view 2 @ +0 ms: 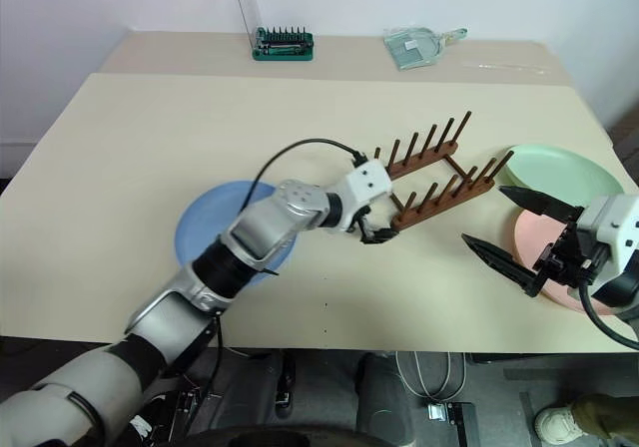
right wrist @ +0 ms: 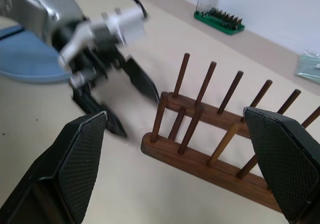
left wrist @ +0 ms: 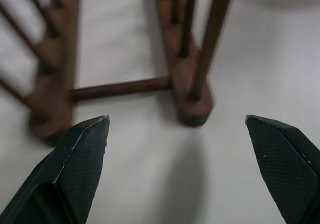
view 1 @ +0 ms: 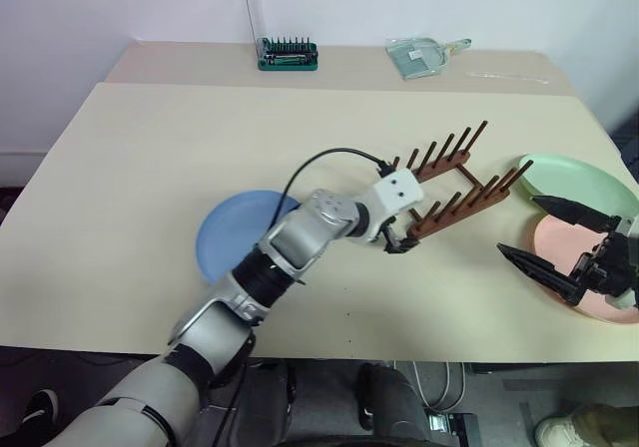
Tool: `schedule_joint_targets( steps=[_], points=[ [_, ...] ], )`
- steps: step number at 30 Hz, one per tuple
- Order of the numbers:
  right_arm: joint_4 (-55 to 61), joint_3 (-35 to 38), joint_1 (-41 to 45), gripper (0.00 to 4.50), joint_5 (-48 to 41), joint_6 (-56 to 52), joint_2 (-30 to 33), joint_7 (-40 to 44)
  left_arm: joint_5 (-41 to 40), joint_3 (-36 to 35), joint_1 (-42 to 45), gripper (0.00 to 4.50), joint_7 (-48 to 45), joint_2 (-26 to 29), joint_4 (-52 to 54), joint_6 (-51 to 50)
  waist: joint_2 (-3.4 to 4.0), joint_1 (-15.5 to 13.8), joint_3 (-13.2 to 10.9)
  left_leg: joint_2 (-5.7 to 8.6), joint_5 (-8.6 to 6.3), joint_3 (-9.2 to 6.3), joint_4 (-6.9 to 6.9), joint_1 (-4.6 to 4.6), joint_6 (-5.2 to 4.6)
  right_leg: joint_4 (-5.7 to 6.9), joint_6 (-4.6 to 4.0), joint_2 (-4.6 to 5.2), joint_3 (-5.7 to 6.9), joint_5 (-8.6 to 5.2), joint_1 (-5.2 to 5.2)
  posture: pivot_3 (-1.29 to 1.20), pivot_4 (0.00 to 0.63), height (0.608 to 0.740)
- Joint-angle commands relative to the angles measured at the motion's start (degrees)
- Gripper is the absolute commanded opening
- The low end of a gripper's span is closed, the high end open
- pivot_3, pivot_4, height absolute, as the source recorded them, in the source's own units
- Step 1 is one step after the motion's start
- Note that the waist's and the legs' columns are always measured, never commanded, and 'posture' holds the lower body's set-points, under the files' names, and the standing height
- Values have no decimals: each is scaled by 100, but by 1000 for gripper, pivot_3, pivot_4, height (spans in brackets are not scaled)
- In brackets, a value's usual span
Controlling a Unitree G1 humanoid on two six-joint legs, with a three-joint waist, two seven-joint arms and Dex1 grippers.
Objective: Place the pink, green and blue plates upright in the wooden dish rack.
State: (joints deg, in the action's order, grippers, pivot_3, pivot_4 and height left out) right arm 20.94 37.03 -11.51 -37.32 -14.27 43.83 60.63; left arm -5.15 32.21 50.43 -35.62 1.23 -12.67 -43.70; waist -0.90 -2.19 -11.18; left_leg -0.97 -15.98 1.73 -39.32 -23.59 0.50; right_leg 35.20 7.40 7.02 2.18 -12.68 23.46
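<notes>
The wooden dish rack (view 1: 454,183) stands empty at the table's middle right. My left gripper (view 1: 394,237) is open right at the rack's near-left end, its fingers (left wrist: 82,154) spread on either side of the end peg (left wrist: 200,59) of one rail. The blue plate (view 1: 225,232) lies flat under my left forearm. At the right edge lie the green plate (view 1: 579,183) and, nearer, the pink plate (view 1: 554,242). My right gripper (view 1: 517,224) hovers open and empty over the pink plate's left rim. It faces the rack (right wrist: 200,156) and the left gripper (right wrist: 125,99).
A green-and-clear bit case (view 1: 288,56) and a clear plastic scoop (view 1: 419,56) sit on the far table strip. The table's front edge (view 1: 399,357) runs close below both arms. Bare tabletop (view 1: 180,138) stretches left and behind the rack.
</notes>
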Motion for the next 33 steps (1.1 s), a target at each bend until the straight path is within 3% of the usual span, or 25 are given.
schedule_joint_targets(
  steps=[1,7,19,22,27,28,33],
  points=[
    [210,130,-18,4470,-46,132,-22,-119,52,-132,191,4500,55,-227,-69,-163,0,2,0,0,0,0,0,0,0,0,-1,0,0,-1,0,0,150,724],
    [253,62,-16,4470,-31,182,-27,-221,411,188,364,4500,171,-405,-474,-548,2,-3,1,0,-1,-2,0,0,-1,-1,-16,0,0,-9,0,0,150,724],
    [385,-3,-36,4470,-52,149,-6,-343,437,-309,418,4500,467,-1006,-1168,-364,2,-10,1,0,-3,-3,0,-1,-4,-5,-16,0,0,-9,-1,0,150,724],
    [428,21,-44,4500,-77,122,5,-375,426,-380,396,3573,493,-1087,-1264,-396,3,-8,2,0,-3,-3,0,-1,-5,-5,-16,0,0,-9,-1,0,150,724],
    [467,37,-43,4500,-92,92,23,-416,362,-495,320,975,517,-1211,-1279,-511,4,-15,3,0,-3,-3,0,-1,-5,-5,-16,0,0,-9,-1,0,150,724],
    [473,26,-34,4500,-92,87,25,-429,361,-495,312,719,498,-1218,-1277,-516,5,-16,6,0,-3,-4,0,-1,-5,-5,-16,0,0,-9,-3,0,150,724],
    [473,-8,3,4500,-99,69,33,-461,516,-356,329,731,410,-1090,-1193,-327,12,-11,10,0,-4,-4,0,1,-6,-6,-17,0,1,-9,-4,0,150,724]
  ],
)
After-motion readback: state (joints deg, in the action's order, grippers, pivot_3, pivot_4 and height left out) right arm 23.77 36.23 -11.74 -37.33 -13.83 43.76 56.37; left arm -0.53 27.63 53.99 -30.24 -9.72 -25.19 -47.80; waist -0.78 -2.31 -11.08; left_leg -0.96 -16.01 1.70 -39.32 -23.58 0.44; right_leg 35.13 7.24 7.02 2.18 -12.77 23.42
